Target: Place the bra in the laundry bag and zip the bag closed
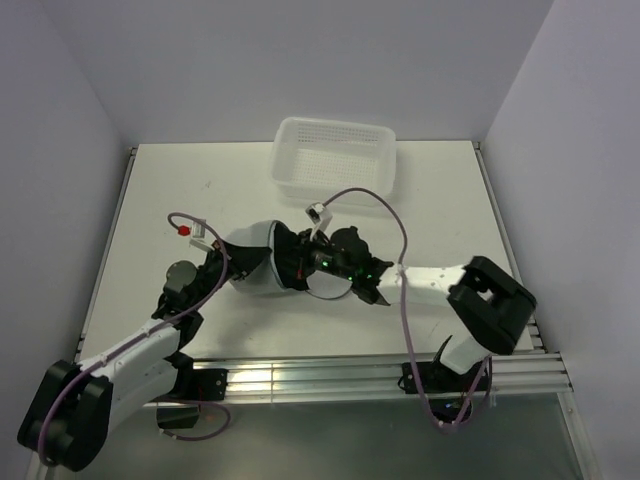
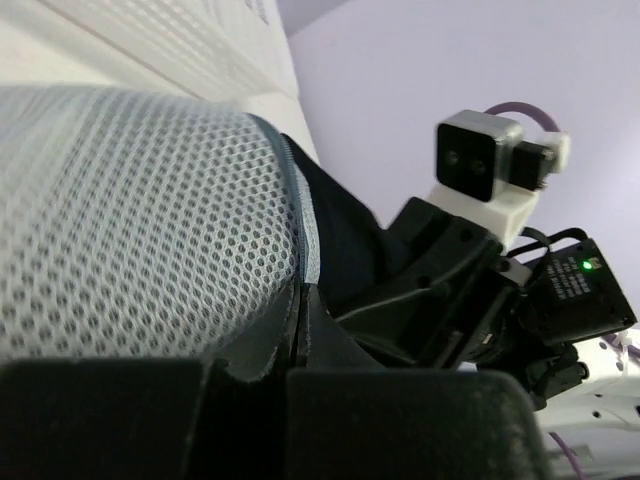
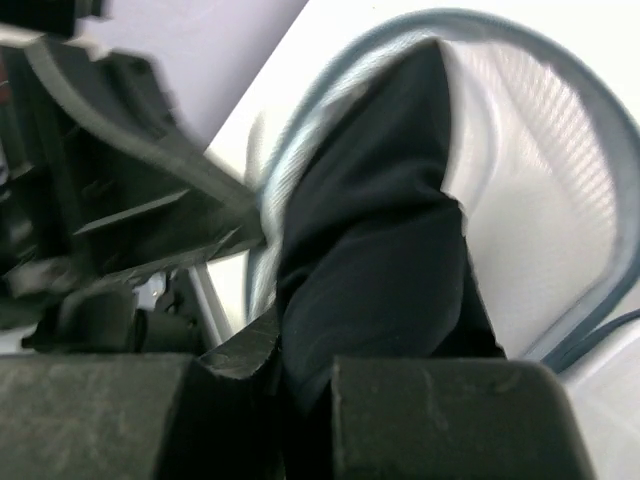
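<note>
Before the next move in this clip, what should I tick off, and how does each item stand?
1. Laundry bag open to receive: ok, the halves are apart.
2. Left gripper holding the bag's edge: ok, pinched at the zipper rim.
3. Right gripper gripping the bra: ok, black fabric is between its fingers.
4. Bra fully inside the bag: cannot tell, the grippers hide it.
5. Straps clear of the zipper rim: cannot tell.
6. Bag zipped closed: not ok.

My left arm (image 1: 135, 352) and right arm (image 1: 435, 280) show white shells, black joints, purple cables (image 1: 404, 300) and green lights (image 1: 325, 262).
</note>
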Available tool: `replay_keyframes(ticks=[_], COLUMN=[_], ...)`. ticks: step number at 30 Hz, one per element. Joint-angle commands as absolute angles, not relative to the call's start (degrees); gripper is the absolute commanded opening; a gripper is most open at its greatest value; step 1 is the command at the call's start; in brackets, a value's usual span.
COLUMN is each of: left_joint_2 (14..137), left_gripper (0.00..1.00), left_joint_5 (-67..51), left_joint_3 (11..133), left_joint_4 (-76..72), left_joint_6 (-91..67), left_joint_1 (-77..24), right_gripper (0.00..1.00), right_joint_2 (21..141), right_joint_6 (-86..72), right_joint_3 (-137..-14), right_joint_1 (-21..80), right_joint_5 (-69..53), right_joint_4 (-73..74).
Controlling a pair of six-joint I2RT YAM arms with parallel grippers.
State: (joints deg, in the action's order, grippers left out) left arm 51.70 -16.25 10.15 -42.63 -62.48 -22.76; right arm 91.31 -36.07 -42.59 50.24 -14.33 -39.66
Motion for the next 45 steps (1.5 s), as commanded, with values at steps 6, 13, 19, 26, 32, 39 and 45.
replay_keyframes(ticks=[6,13,19,26,32,39,45], left_joint_2=[67.1,64.7,69.5,75.3,72.8,61.1,47.4], left_gripper=[0.0,0.0,0.0,0.0,0.0,0.0,0.0], left_joint_5=[-19.2,-17.0,-16.9,-17.2,-14.4,-8.3,-2.3], left_joint_3=[14.0,7.9,3.9,1.9,0.2,0.4,1.9], left_joint_4=[-65.5,-66.5,-74.6,-82.0,-81.6,-65.4,-47.2], left_joint_6=[-68.0,-69.4,-71.1,-72.8,-73.7,-70.9,-67.9], left_joint_1=[-30.3,-30.7,-30.7,-30.6,-30.6,-30.6,-30.6], right_gripper=[0.0,0.0,0.07,0.25,0.54,0.9,0.98], right_joint_2=[77.8,87.2,93.9,95.3,99.3,95.8,91.6], right_joint_6=[-31.9,-34.2,-35.6,-39.8,-47.8,-42.6,-36.7], right_joint_3=[-44.4,-44.3,-54.7,-61.5,-58.1,-58.2,-58.8], right_joint_1=[49.9,48.9,48.9,51.9,53.1,51.9,49.5], right_joint_5=[-11.6,-7.5,-4.9,-1.1,3.0,4.6,4.5], right_joint_4=[-24.3,-23.6,-13.2,-8.9,-15.9,-9.5,-1.5])
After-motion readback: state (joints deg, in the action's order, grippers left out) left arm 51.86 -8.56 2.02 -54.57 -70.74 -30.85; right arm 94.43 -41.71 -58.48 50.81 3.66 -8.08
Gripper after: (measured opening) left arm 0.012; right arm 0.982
